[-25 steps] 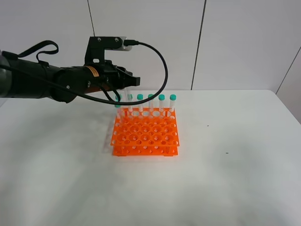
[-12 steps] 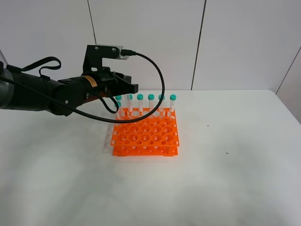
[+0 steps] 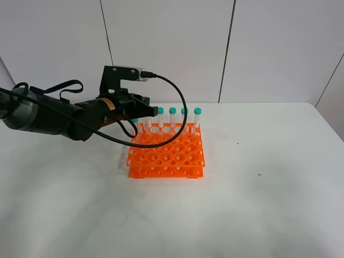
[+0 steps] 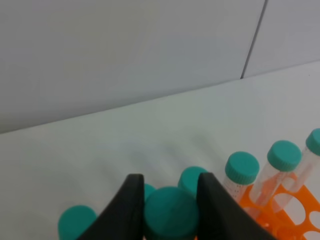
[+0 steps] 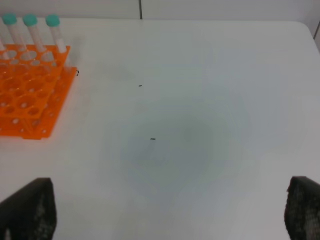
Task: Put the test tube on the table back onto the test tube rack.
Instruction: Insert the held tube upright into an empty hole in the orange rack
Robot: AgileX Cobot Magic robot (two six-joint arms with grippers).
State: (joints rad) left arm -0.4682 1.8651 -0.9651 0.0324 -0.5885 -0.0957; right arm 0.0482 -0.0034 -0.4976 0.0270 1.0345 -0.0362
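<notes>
1. Near me on the right, the right claw [image 5: 165, 206] hangs over the white table [image 5: 210, 100]. Its two fingers are far apart and there is nothing in them. I think it is just waiting out of the way.
2. In the middle sits the orange test tube rack [image 3: 166, 156]. Its near rows of holes have no tubes in them.
3. Along the far row stand the other tubes [image 3: 185, 111], upright so they cannot roll.
4. At the far left corner of the rack, the left claw [image 4: 169, 191] is shut tight on the teal top of the test tube [image 4: 170, 216]. Holding it by the top lets the pointy end go down into a hole, I think. I cannot see if the tip is in yet.
</notes>
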